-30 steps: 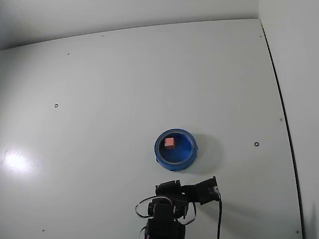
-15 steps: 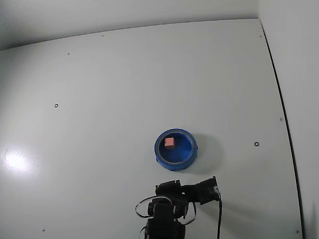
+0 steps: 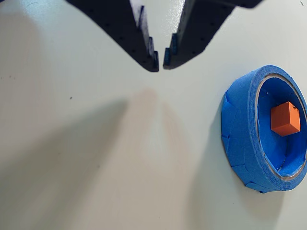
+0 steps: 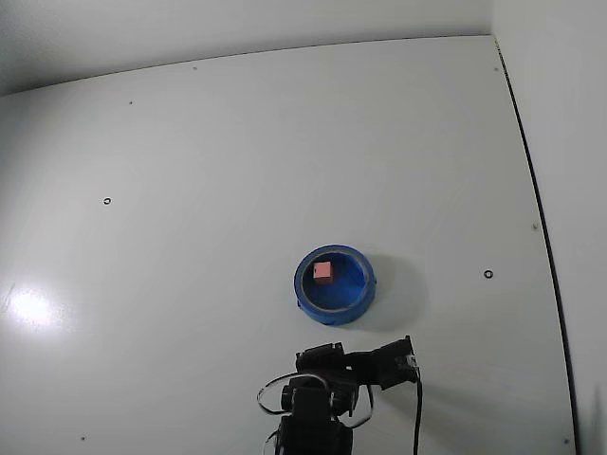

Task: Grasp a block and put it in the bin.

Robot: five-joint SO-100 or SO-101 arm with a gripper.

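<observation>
No readable text, labels or numbers anywhere.

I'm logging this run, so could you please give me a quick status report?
Claw empty, nearly shut, over bare table. Block sits inside the bowl. Nothing in the way.

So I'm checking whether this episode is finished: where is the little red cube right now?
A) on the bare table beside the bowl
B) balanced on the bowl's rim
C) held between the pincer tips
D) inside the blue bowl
D: the cube lies inside the blue bowl, while the pincer hangs nearly closed and empty over the table.
</observation>
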